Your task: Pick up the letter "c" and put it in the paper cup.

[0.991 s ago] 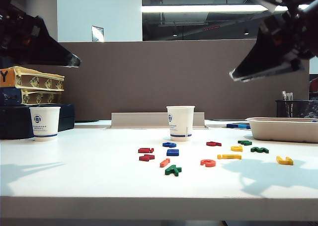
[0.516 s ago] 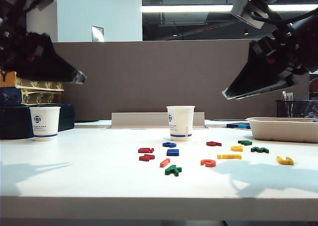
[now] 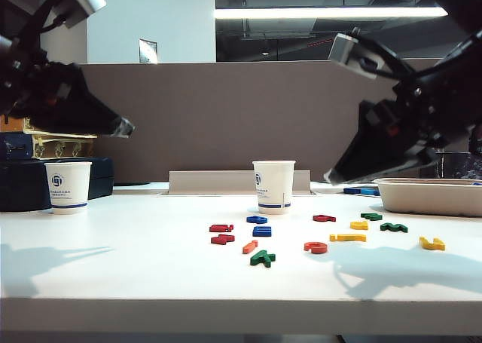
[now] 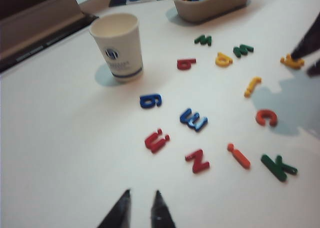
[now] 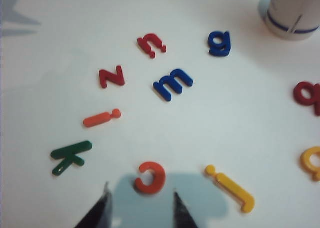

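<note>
right wrist view – the letter "c" (image 5: 150, 177), flat orange-red open ring, lies between my right gripper (image 5: 140, 208) fingertips, jaws apart above it; left gripper (image 4: 141, 208) hovers, slightly parted.

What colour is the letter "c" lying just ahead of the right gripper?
Orange-red letter "c"; clearest in the right wrist view.

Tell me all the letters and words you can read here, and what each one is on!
"c": the orange-red letter "c" on the table, just ahead of the open right gripper.
"k": green letter.
"i": orange-red letter.
"m": blue letter.
"g": blue letter.
"z": red letter.
"Y": orange box at the left.
Blue logo on the paper cup: print too blurred to read.
</note>
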You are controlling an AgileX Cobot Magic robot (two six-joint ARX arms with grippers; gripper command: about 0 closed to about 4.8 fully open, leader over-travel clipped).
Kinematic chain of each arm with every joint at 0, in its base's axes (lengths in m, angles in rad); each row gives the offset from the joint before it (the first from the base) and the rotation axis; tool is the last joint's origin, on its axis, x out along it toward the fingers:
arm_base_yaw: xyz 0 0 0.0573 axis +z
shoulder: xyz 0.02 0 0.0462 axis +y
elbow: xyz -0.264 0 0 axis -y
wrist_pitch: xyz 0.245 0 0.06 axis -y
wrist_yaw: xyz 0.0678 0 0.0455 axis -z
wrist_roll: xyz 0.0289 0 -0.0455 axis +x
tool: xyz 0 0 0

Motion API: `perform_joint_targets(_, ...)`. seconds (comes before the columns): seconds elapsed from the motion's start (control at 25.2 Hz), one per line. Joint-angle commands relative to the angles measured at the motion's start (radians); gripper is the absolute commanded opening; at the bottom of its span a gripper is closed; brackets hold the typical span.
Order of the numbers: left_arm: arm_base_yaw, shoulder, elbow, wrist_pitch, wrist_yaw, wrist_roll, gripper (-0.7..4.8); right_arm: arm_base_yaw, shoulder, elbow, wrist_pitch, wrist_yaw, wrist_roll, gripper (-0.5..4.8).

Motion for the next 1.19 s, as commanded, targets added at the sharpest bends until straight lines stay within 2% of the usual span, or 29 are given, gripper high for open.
perform_joint_targets(0.04,-0.002,-0.001,0.014,0.012,0.008,0.001,0.53,0.006,0.024,0.006,0.016,0.001,-0.001,1.53)
perform_joint_targets(0.28,-0.069,-0.001,0.026,0.010,-0.003,0.047,0.53,0.025,0.076,0.007,0.023,0.003,-0.001,1.53)
perform_joint_targets(0.44,-0.138,0.000,0.027,0.010,-0.065,0.058,0.53,0.024,0.095,0.007,0.027,0.007,-0.002,1.53)
perform_joint_targets(0.52,-0.162,0.000,0.027,0.005,-0.071,0.097,0.54,0.025,0.106,0.007,0.035,0.015,-0.001,1.53)
perform_joint_targets(1.19,-0.164,0.047,0.030,0.013,-0.090,0.097,0.54,0.025,0.176,0.015,0.050,0.018,-0.001,1.53)
